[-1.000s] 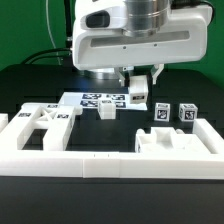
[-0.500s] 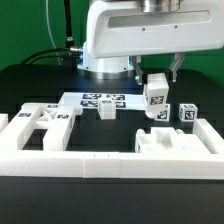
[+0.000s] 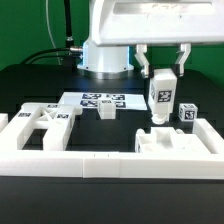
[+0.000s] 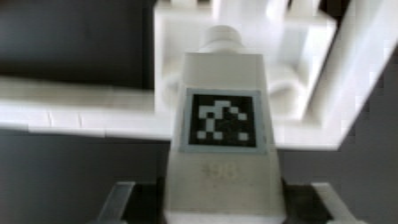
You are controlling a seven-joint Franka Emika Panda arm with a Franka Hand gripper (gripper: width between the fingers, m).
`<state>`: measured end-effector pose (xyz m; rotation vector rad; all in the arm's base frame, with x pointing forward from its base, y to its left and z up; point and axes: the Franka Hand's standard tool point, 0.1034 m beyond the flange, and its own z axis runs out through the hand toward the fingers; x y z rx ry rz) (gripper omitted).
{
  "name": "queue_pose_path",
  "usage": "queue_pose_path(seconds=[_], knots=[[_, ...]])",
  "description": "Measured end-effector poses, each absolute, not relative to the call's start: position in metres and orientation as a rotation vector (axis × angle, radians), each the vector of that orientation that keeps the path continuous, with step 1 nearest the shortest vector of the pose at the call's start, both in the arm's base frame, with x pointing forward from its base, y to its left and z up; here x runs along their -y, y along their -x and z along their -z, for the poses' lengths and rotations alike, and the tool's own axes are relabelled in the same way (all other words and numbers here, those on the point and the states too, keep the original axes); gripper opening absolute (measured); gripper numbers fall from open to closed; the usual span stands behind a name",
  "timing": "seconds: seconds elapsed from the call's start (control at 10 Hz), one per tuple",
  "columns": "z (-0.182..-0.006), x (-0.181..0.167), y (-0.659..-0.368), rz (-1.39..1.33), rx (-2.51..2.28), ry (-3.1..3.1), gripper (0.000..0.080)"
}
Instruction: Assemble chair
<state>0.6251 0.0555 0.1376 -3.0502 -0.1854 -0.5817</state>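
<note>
My gripper (image 3: 162, 74) is shut on a white blocky chair leg (image 3: 161, 95) with a black-and-white tag and holds it upright above the table, at the exterior view's right. In the wrist view the leg (image 4: 222, 110) fills the middle between the fingers (image 4: 125, 200), its peg end pointing away. Just below and in front of it lies a white frame-like chair piece (image 3: 165, 140), which also shows in the wrist view (image 4: 267, 50). A tagged piece with crossed bars (image 3: 40, 122) lies at the exterior view's left.
The marker board (image 3: 100, 100) lies behind the middle with a small white block (image 3: 106, 111) in front of it. A tagged small piece (image 3: 187, 114) stands right of the held leg. A long white border rail (image 3: 110, 162) runs along the front.
My gripper has carried the leg toward the exterior view's right, from near the marker board to above the frame-like piece. The leg now stands more upright, and the small piece behind it is hidden.
</note>
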Motion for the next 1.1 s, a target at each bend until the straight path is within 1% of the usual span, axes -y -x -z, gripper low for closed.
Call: queue_pose_path(seconds=[0.1,0.2,0.4,0.5,0.7,0.8,1.1], knots=[[-0.137,-0.05,-0.626,0.717,0.187,3.037,0.0284],[-0.132,-0.049,-0.621,0.733,0.186,3.038,0.0284],[-0.134,-0.053,-0.623,0.725,0.184,3.035,0.0284],[-0.137,-0.068,-0.629,0.725,0.204,3.024,0.0284],[-0.136,-0.092,-0.65,0.759,0.283,3.006,0.0284],[-0.133,-0.096,-0.654,0.753,0.31,3.005,0.0284],[-0.132,-0.096,-0.652,0.756,0.314,3.006,0.0284]])
